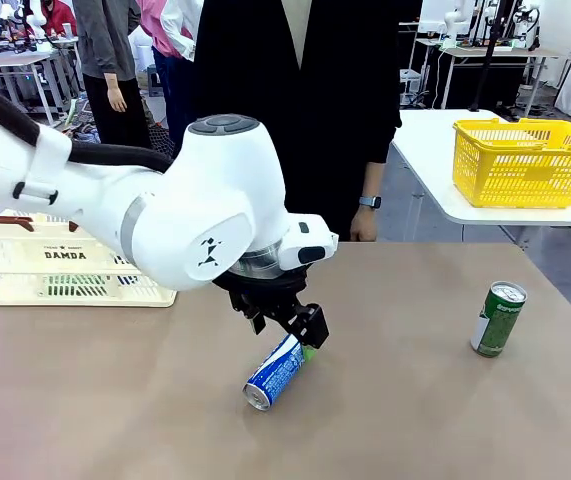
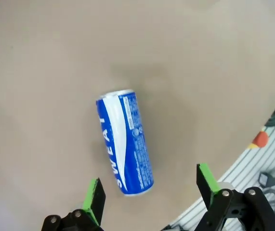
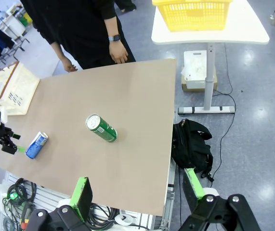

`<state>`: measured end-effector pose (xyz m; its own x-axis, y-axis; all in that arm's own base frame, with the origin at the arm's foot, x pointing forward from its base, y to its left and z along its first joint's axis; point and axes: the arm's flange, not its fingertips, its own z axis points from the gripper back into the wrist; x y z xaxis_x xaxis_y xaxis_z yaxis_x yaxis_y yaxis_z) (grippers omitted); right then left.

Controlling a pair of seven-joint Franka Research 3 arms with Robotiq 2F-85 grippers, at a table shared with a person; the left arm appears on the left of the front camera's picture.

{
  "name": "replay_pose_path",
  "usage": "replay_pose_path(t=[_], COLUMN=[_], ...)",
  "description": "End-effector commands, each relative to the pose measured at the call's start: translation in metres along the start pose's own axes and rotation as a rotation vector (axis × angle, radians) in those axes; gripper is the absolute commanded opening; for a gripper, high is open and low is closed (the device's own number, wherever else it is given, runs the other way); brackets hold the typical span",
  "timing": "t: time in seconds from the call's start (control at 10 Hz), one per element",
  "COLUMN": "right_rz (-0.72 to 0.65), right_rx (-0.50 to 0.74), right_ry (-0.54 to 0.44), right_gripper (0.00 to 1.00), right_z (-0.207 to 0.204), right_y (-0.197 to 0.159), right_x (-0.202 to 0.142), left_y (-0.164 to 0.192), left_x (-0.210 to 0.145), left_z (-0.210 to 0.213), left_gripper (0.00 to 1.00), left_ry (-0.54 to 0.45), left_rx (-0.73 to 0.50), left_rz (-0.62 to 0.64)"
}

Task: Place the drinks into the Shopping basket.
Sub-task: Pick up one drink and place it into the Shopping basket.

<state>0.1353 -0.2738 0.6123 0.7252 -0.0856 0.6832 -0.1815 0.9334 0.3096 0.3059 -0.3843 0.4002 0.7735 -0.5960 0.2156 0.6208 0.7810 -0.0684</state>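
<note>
Blue-and-white aluminium, one drink can (image 2: 125, 142) lies on its side on the tan table (image 1: 415, 420), just below the left gripper (image 2: 150, 179), whose jaws are spread wide and hold nothing. The whole can still lies below the green pads (image 2: 95, 191). With an off-centre grip, the can may pivot or roll away if one pad touches first. The green can (image 1: 497, 319) stands well apart. The Shopping basket (image 1: 65, 262) sits far left. The right gripper (image 3: 136, 182) hangs wide and empty.
</note>
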Motion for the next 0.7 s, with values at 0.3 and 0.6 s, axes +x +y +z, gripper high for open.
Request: replay_pose_path(t=[0.3,0.6], right_rz=[-0.019,-0.019], right_rx=[-0.018,-0.018], right_ry=[0.011,0.011], right_gripper=[1.0,1.0], right_z=[0.004,0.004], right_y=[-0.001,-0.001], right_x=[0.001,0.001], left_y=[0.006,0.014], left_x=[0.001,0.007], left_z=[-0.009,-0.046], left_gripper=[1.0,1.0], left_ry=[0.021,0.016], left_rx=[0.021,0.077], left_rz=[-0.011,-0.057])
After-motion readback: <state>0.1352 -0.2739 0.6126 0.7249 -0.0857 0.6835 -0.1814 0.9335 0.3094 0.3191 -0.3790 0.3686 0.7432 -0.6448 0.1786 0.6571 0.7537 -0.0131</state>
